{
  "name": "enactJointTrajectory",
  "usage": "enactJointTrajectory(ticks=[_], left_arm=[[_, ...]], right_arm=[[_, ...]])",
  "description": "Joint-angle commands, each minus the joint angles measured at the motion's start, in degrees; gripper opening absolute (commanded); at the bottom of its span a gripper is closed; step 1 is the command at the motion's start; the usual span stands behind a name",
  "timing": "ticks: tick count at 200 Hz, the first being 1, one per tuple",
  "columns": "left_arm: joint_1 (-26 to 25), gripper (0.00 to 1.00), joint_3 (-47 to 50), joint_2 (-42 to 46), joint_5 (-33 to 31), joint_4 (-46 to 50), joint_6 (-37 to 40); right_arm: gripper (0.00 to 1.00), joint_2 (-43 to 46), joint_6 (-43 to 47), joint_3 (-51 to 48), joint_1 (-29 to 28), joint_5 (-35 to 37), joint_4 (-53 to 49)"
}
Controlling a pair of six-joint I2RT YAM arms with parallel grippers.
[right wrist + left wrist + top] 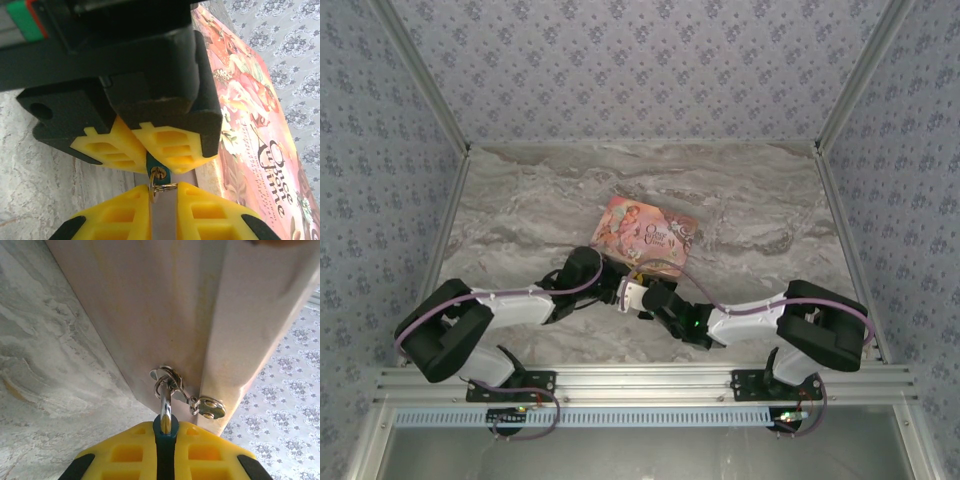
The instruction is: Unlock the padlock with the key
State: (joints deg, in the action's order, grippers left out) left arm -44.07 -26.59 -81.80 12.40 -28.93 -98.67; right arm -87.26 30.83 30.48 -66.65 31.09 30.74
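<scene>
The teal padlock [166, 447] is clamped between the yellow fingers of my shut left gripper [166, 429]. Its silvery shackle [165, 410] runs up through the hasp ring [170, 380] on the pink tin's side [150, 305]. In the right wrist view the padlock's keyhole end [159, 172] peeks out under the left gripper's fingers [170, 142]. The key [152, 189] sits in the keyhole, edge-on against one finger. Its small ring [165, 187] bridges the narrow gap of my right gripper [164, 192], touching both fingers. Both grippers meet at the tin's near side, around the middle.
The pink illustrated tin [645, 235] lies on the marble table [740, 200], just beyond the two grippers. A hinged latch plate [210, 408] hangs off its near side. Patterned walls close in the table on three sides.
</scene>
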Motion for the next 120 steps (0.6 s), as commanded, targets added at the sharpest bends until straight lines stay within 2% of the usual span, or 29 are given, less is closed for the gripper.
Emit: enactJointTrajectory(ticks=[1, 80, 120], left_arm=[[-0.1, 0.0, -2.2, -0.2, 1.8, -3.5, -0.6], [-0.1, 0.0, -2.1, -0.3, 2.0, -3.7, -0.6], [-0.1, 0.0, -2.0, -0.3, 2.2, -3.7, -0.4]], right_arm=[[0.19, -1.0, -1.7, 0.8, 0.4, -1.4, 2.0], [0.27, 0.0, -3.4, 0.1, 1.2, -3.6, 2.7], [0.24, 0.2, -3.7, 0.1, 1.9, -4.4, 3.5]])
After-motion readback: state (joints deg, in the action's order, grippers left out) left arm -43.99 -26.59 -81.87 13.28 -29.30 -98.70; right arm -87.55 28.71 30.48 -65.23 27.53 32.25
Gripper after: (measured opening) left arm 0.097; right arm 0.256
